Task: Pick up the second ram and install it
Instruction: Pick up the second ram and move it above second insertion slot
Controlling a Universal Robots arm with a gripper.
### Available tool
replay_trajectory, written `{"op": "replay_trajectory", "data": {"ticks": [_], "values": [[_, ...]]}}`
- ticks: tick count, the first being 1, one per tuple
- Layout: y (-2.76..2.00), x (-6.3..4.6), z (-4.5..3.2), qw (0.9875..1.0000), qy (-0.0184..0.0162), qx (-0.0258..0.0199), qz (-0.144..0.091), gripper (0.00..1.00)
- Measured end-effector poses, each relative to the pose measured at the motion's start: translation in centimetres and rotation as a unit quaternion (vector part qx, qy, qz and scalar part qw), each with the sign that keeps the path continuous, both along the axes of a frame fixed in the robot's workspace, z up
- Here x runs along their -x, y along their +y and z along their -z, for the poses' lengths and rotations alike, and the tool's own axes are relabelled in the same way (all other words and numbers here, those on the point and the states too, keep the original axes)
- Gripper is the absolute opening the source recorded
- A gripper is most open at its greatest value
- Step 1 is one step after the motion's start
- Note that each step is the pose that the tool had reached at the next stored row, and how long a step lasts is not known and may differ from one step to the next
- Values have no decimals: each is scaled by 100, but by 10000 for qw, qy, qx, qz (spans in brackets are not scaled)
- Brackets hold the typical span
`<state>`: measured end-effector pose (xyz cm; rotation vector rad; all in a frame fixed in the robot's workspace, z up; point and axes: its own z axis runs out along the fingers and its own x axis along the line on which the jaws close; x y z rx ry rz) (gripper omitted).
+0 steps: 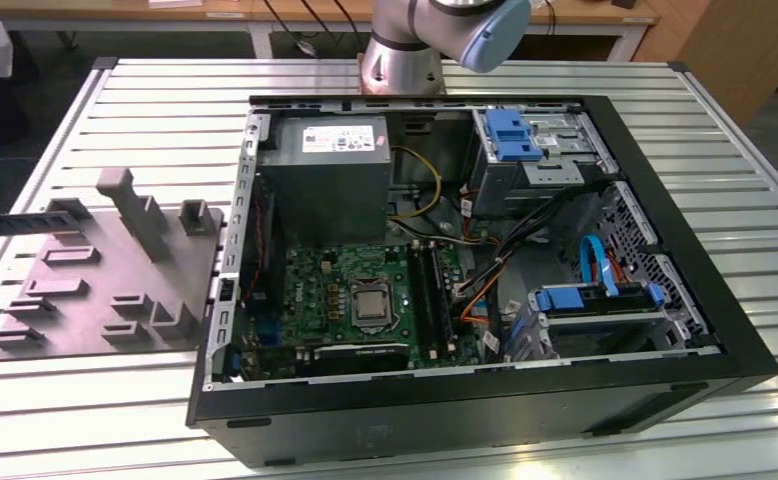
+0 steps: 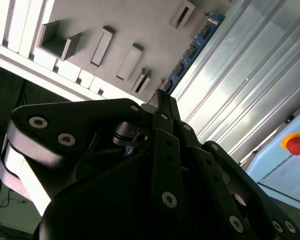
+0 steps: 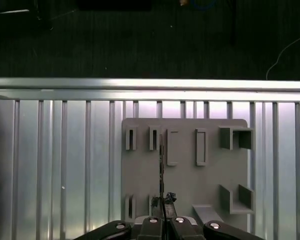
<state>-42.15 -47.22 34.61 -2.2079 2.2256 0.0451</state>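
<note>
The second ram (image 3: pixel 161 160) shows edge-on as a thin dark strip over the grey fixture plate (image 3: pixel 210 175). In the second wrist view its blue-green face with black chips (image 2: pixel 192 47) sticks out beyond my fingertips. My gripper (image 3: pixel 163 201) (image 2: pixel 162 96) is shut on one end of it. In the exterior view the stick (image 1: pixel 36 216) is a dark bar at the left edge, above the fixture plate (image 1: pixel 109 290). Whether it still touches the plate I cannot tell. The open computer case (image 1: pixel 709 300) holds the green motherboard (image 1: pixel 322 290) with long black memory slots (image 1: pixel 427 285).
The fixture carries raised grey blocks (image 1: pixel 129 205) and several slots. In the case are a grey power supply (image 1: pixel 322 170), blue drive brackets (image 1: pixel 512 135), and orange and yellow cables (image 1: pixel 476 295). Everything rests on a slatted metal table (image 1: pixel 96 420). A red button (image 2: pixel 296 145) sits off the table.
</note>
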Motion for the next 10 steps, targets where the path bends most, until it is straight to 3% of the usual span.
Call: {"op": "replay_trajectory", "data": {"ticks": [10], "values": [[0,0,-245,10000,0,0,0,12]]}}
